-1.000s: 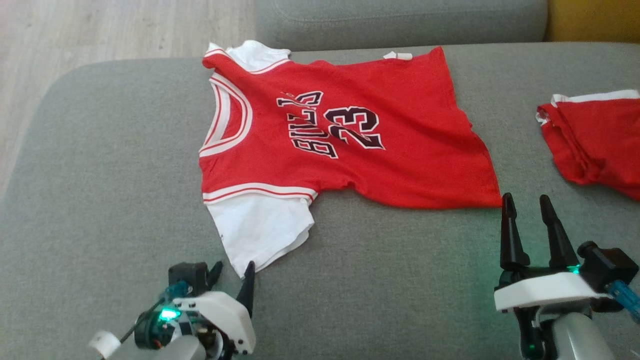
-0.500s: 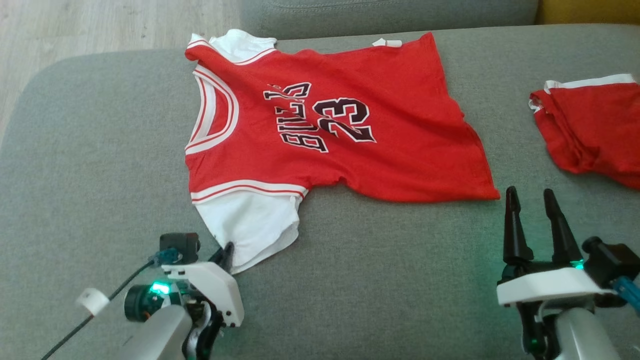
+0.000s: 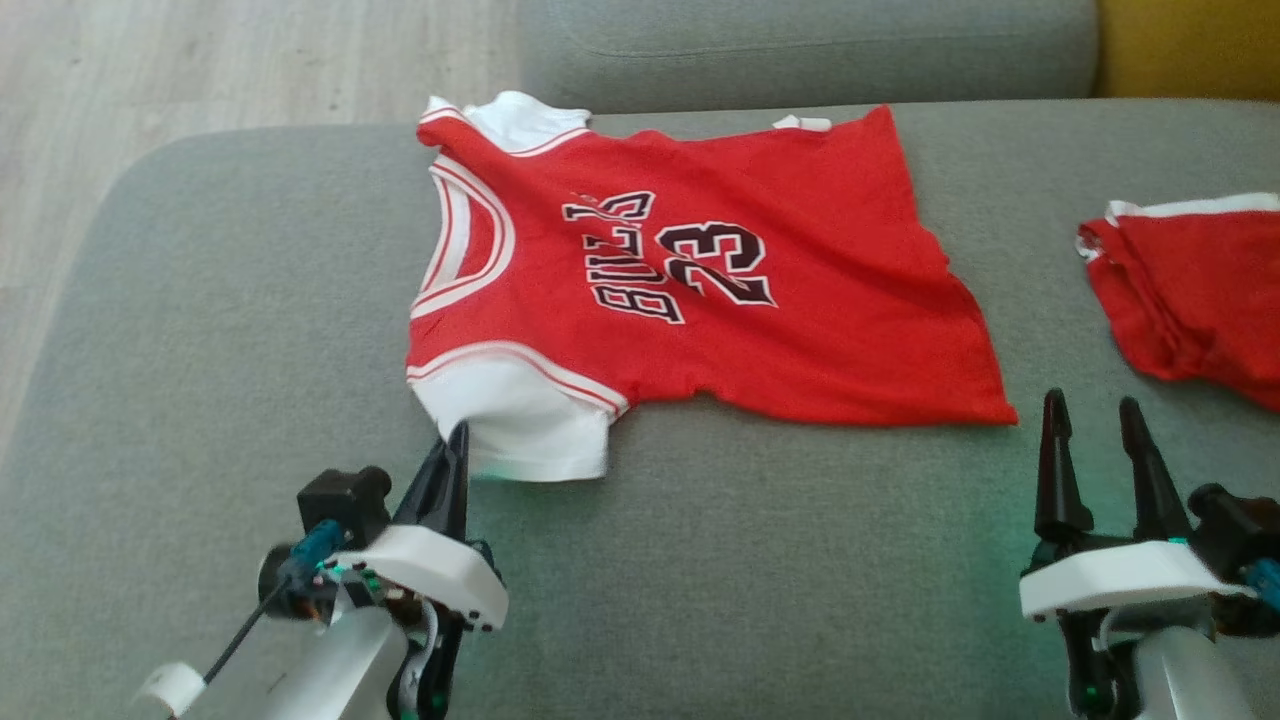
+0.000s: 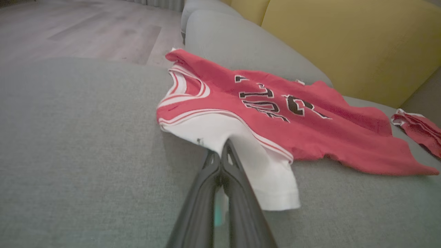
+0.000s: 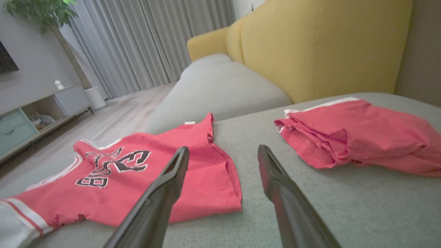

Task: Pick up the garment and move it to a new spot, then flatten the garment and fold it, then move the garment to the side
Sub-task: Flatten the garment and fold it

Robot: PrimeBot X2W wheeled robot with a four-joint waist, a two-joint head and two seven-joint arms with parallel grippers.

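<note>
A red jersey, the garment point(image 3: 700, 300), lies spread on the grey sofa seat with its neck to the left, white sleeves and "BULLS 23" print. My left gripper point(image 3: 455, 440) is shut on the edge of the near white sleeve point(image 3: 520, 425), which is bunched and slightly raised. In the left wrist view the closed fingertips point(image 4: 222, 151) pinch that sleeve point(image 4: 262, 172). My right gripper point(image 3: 1090, 415) stands open just in front of the jersey's lower right hem corner, holding nothing. The right wrist view shows the garment point(image 5: 137, 172) beyond the spread fingers point(image 5: 172, 175).
A second red garment point(image 3: 1190, 290) lies crumpled at the right edge of the seat point(image 3: 250, 330). A grey backrest point(image 3: 800, 45) and a yellow cushion point(image 5: 310, 44) stand behind. The seat's rounded left end drops to a wooden floor point(image 3: 200, 60).
My left gripper has closed on the near white sleeve and the sleeve's tip has drawn up shorter towards the jersey. The head camera shifted slightly. The right gripper has stayed open.
</note>
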